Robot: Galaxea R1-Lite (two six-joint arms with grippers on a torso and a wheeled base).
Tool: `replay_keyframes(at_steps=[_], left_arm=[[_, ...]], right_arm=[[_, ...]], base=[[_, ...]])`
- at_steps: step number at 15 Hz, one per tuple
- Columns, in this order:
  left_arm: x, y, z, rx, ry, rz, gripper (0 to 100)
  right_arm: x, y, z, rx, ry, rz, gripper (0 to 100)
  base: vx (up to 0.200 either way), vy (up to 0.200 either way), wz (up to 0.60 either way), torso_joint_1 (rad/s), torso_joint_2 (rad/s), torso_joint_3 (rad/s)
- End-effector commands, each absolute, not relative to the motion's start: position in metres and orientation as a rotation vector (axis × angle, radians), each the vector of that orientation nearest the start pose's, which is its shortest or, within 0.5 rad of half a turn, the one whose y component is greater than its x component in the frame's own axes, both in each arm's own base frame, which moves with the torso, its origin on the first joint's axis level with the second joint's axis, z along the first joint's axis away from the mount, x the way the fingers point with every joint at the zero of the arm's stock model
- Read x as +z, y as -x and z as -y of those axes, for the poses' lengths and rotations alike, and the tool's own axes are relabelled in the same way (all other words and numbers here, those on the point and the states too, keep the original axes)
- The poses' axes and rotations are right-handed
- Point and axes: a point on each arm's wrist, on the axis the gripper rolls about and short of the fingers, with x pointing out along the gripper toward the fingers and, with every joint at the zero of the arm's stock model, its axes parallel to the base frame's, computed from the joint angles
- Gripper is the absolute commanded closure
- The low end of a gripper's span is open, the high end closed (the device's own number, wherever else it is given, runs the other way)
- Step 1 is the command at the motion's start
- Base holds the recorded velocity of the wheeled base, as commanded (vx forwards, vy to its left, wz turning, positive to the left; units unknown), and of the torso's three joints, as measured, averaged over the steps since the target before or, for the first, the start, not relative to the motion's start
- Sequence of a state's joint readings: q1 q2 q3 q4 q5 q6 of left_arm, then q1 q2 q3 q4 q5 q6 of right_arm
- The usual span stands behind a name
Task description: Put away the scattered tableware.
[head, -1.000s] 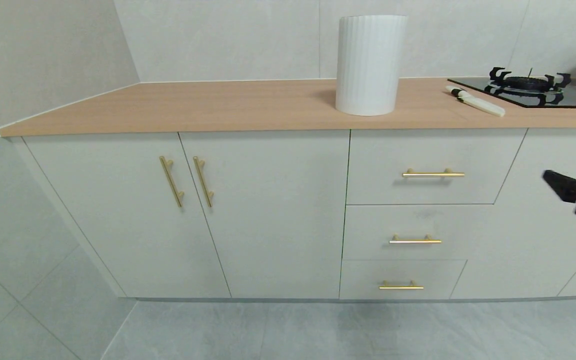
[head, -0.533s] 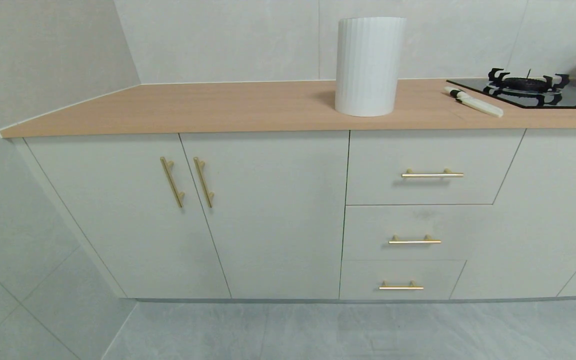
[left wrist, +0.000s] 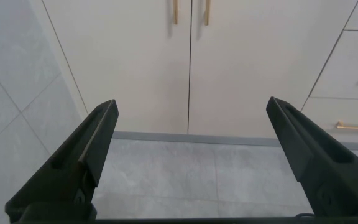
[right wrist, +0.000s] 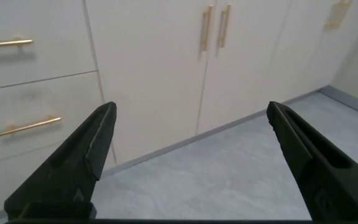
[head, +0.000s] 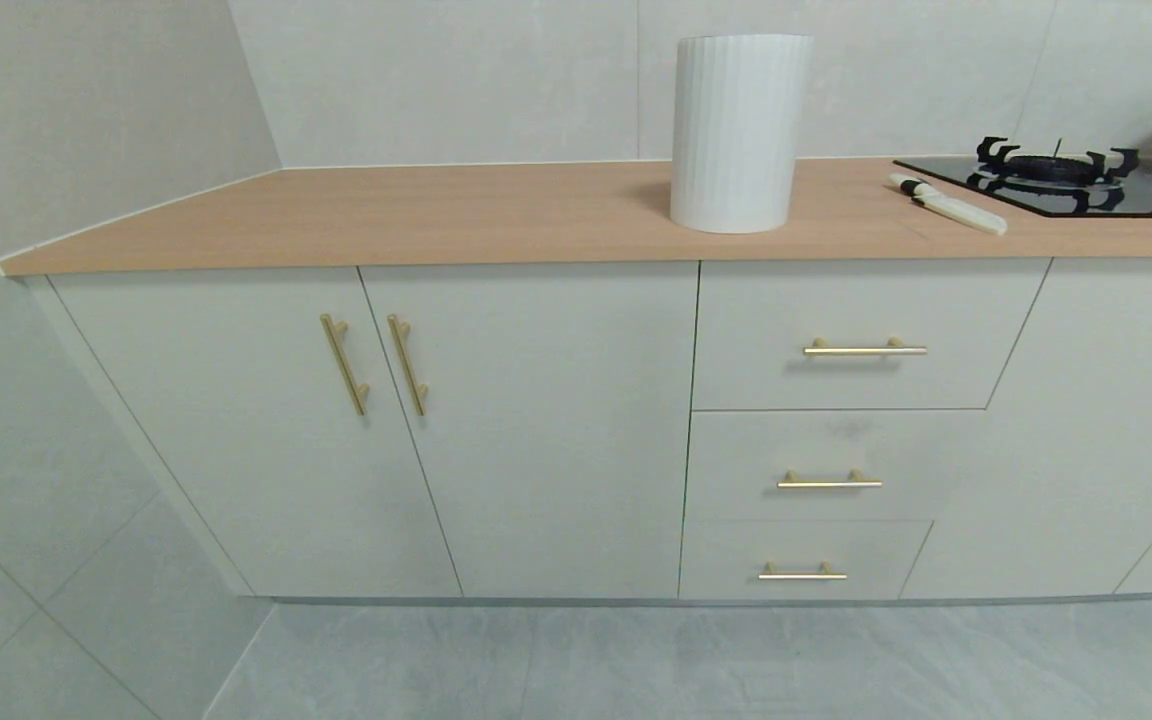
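Observation:
A white knife-like utensil lies on the wooden countertop, next to the black gas hob. A tall white ribbed cylinder stands on the counter to its left. My left gripper is open and holds nothing; it hangs low in front of the double cabinet doors, above the floor. My right gripper is also open and holds nothing. It is low before the drawers, with another pair of doors beyond.
Under the counter are two doors with gold bar handles and a stack of three drawers, all closed. A tiled wall closes off the counter's left end. Grey floor tiles stretch out in front.
My right gripper, seen at the head view's right edge one second ago, has dropped out of that view. The head camera shifted slightly; the counter items stayed put.

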State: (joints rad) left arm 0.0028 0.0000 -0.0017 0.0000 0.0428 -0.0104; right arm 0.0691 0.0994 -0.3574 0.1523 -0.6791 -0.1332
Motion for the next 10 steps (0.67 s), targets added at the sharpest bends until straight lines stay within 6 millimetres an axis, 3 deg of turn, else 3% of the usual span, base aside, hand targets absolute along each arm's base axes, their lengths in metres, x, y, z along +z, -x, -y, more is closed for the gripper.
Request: replay_keyframes(at_steps=[1,4,7,10], left_arm=[[0.076,0.023,-0.001,0.046,0.011,0.002,0],[0.076,0.023,-0.001,0.046,0.011,0.003,0],[0.076,0.023,-0.001,0.046,0.011,0.002,0],[0.076,0.023,-0.001,0.046,0.011,0.002,0]], right_arm=[[0.158,0.055,0.012,-0.666,0.11,0.07,0],[0.132,0.053,0.01,-0.48,0.117,0.089,0],[0.116,0.04,0.007,-0.296,0.076,0.09,0],[0.083,0.023,0.002,-0.084,0.086,0.067,0]], base=[[0.0,0.0,0.0,0.0,0.0,0.0],[0.0,0.0,0.0,0.0,0.0,0.0],[0.0,0.0,0.0,0.0,0.0,0.0],[0.0,0.0,0.0,0.0,0.0,0.0]])
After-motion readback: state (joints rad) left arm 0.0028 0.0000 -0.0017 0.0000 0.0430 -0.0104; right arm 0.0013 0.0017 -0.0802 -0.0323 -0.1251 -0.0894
